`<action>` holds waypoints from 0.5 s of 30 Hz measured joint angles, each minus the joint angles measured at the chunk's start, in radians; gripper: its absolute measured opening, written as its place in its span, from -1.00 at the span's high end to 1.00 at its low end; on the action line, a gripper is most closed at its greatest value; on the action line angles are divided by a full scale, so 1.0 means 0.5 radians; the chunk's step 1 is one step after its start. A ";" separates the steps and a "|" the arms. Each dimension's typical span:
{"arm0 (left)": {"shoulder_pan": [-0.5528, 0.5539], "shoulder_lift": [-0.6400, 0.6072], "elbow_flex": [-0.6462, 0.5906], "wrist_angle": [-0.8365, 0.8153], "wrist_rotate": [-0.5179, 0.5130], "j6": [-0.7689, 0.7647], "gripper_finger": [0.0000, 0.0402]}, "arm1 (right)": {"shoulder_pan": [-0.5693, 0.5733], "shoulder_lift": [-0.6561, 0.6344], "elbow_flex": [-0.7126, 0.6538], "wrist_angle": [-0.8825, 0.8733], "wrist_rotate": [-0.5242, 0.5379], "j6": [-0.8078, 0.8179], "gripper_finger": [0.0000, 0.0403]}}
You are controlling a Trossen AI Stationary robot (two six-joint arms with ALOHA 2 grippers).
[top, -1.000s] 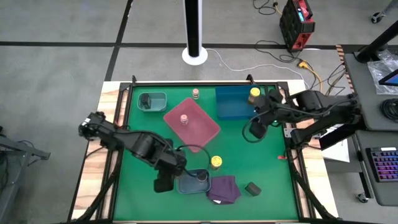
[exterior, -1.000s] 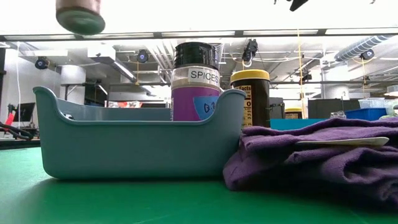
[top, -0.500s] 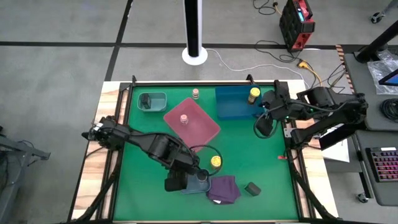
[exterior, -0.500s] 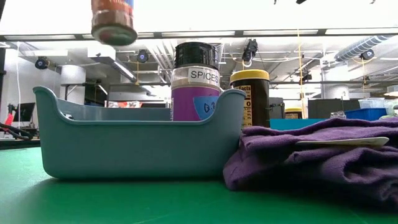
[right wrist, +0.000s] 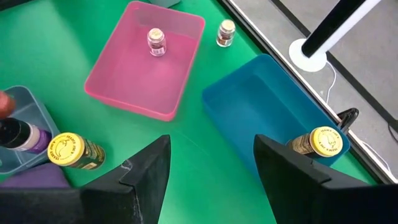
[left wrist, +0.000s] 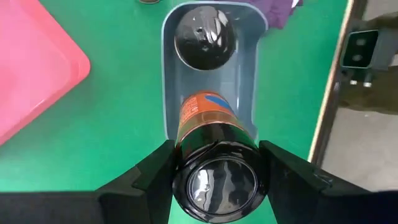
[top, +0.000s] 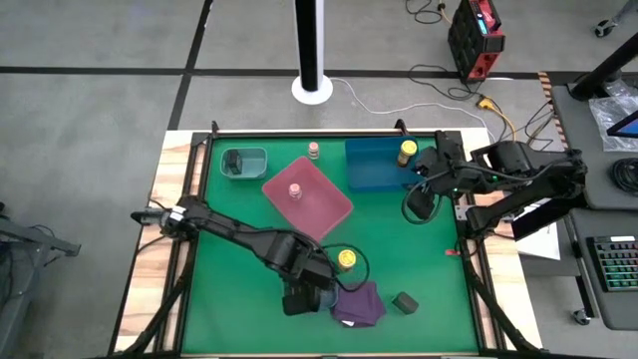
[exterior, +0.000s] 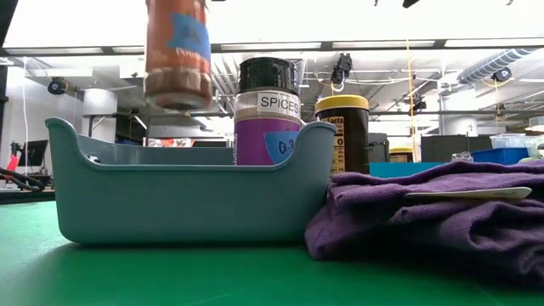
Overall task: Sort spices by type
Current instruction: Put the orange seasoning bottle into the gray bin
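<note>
Spice jar [left wrist: 214, 158] | upright, black cap up, over grey tray [left wrist: 171, 93] | left pincer [left wrist: 214, 180] clamped on it

Two dark jointed arms; left gripper [left wrist: 214, 163] fingers [left wrist: 152, 177] black, angular

A: Classify the site.

B: A robotics lab or test workshop. The table [top: 249, 199] carries a green mat inside a black frame and stands on a smooth grey floor marked with dark floor lines.

A: Supporting evidence?

B: A white post on a round base [top: 312, 88] stands behind the table. A red and black equipment unit [top: 475, 36] sits on the floor with cables [top: 439, 95] running from it. To one side, a desk holds a keyboard [top: 613, 267].

A: And at table height?

B: The low view shows an open ceiling with exposed ducting [exterior: 501, 61], strip lights [exterior: 280, 47], and suspended camera-like units [exterior: 56, 86].
</note>
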 joint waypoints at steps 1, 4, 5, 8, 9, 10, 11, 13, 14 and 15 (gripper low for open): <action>-0.001 0.019 0.000 0.003 -0.007 0.000 0.08 | 0.000 0.000 0.000 -0.001 0.000 -0.002 -0.09; -0.002 0.060 -0.024 0.019 -0.013 0.011 0.08 | 0.000 0.000 0.000 -0.003 0.000 -0.022 -0.09; -0.003 0.068 -0.028 0.019 -0.016 0.018 0.08 | 0.000 0.000 0.000 -0.006 0.000 -0.024 -0.09; -0.004 0.098 -0.030 0.022 -0.016 0.037 0.08 | 0.000 0.000 -0.001 -0.011 0.000 -0.026 -0.09; -0.005 0.111 -0.030 0.023 -0.016 0.047 0.08 | 0.000 0.000 -0.001 -0.013 0.000 -0.029 -0.09; -0.005 0.122 -0.031 0.023 -0.018 0.056 0.08 | 0.001 0.000 -0.001 -0.014 0.000 -0.032 -0.09; -0.008 0.130 -0.041 0.031 -0.019 0.064 0.08 | 0.001 0.000 -0.001 -0.013 0.000 -0.035 -0.09; -0.014 0.135 -0.075 0.072 -0.021 0.068 0.08 | 0.001 0.000 -0.001 -0.013 0.000 -0.035 -0.09; -0.018 0.134 -0.102 0.097 -0.022 0.069 0.08 | 0.001 0.000 -0.002 -0.013 0.000 -0.038 -0.09; -0.026 0.125 -0.138 0.123 -0.023 0.071 0.08 | 0.001 0.000 -0.002 -0.013 0.000 -0.045 -0.09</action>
